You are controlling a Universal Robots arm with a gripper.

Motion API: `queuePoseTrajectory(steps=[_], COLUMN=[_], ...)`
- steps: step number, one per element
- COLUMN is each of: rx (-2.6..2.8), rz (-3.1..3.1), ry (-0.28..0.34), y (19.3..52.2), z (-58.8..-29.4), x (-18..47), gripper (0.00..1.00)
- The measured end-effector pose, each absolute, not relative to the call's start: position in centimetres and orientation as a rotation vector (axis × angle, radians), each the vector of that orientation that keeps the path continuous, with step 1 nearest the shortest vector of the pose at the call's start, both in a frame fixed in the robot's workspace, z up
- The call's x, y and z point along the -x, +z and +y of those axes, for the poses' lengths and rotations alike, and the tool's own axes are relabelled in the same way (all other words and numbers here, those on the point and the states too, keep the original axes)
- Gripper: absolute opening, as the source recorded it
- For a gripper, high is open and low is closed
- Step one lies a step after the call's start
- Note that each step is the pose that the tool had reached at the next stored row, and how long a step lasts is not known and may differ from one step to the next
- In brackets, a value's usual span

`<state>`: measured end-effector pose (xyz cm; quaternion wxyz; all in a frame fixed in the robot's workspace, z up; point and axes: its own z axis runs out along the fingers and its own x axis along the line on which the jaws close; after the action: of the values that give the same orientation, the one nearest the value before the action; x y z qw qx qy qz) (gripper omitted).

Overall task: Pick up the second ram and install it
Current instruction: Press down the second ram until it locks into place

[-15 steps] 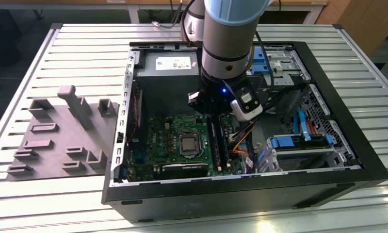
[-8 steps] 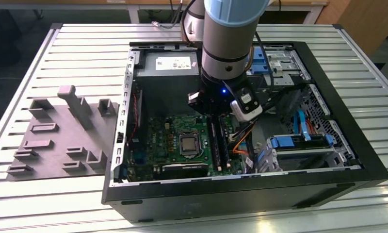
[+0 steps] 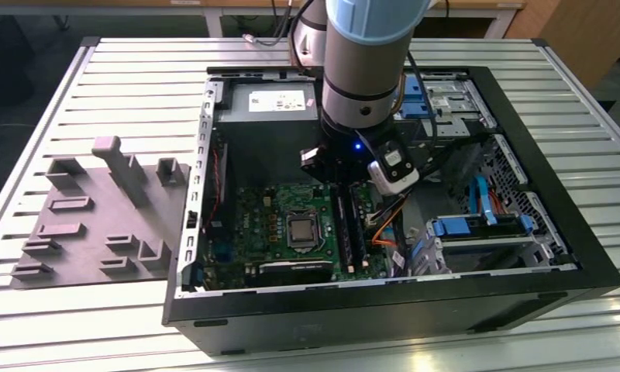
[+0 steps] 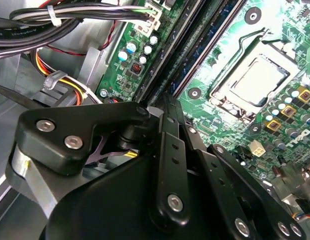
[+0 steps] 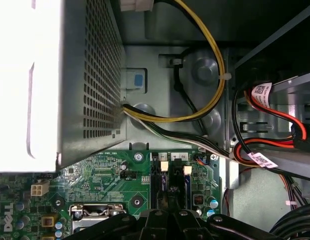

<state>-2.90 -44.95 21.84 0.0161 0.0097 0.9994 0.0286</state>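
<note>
The black metal gripper [image 4: 167,107] is low inside the open black computer case [image 3: 558,256], directly above the long black memory slots [image 3: 349,225] of the green motherboard [image 3: 269,225]. In the second wrist view its black linkage arms come together to a narrow tip over the slots, but it cannot be told whether the jaws are closed on something or only near each other. Just in front of this tip lies a slim, dark blue-green memory stick, the second ram [image 4: 207,47], standing on its edge in one slot; it cannot be told whether it is fully pressed in. Its long axis runs along the slots, away from the gripper, parallel to the neighbouring slot. Beside the slots, on one side of the gripper, is the square silver processor socket [image 4: 255,80]. Well apart from the gripper, outside the case at the exterior view's left, the grey moulded tray [image 3: 83,232] rests on the ribbed metal table [image 3: 134,77].
</note>
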Motion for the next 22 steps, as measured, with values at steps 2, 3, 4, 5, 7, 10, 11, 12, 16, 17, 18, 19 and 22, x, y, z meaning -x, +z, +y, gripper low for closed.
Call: queuePoseTrajectory(steps=[2,3,4,5,7,10,11,12,16,17,18,19,22], rx=[-0.03,-0.03,-0.03,-0.03,-0.03,-0.03,-0.03,-0.03,-0.03,-0.03,-0.03,-0.03,-0.03], rz=[3.108,3.108,3.108,3.108,3.108,3.108,3.108,3.108,3.108,3.108,3.108,3.108,3.107], ry=[0.089,0.089,0.09,0.089,0.088,0.089,0.089,0.089,0.088,0.088,0.088,0.088,0.091], y=[21.83,21.83,21.77,21.69,21.63,21.61,21.59,21.51,21.39,21.38,21.39,21.39,21.65], z=[-44.95,-44.95,-44.95,-44.95,-44.95,-44.95,-44.95,-44.95,-44.96,-44.95,-44.95,-44.95,-44.93], x=[2.9,2.9,2.9,2.9,2.9,2.9,2.9,2.9,2.9,2.9,2.9,2.9,2.89], gripper=[0.11,0.11,0.11,0.11,0.11,0.11,0.11,0.11,0.11,0.11,0.11,0.11,0.11])
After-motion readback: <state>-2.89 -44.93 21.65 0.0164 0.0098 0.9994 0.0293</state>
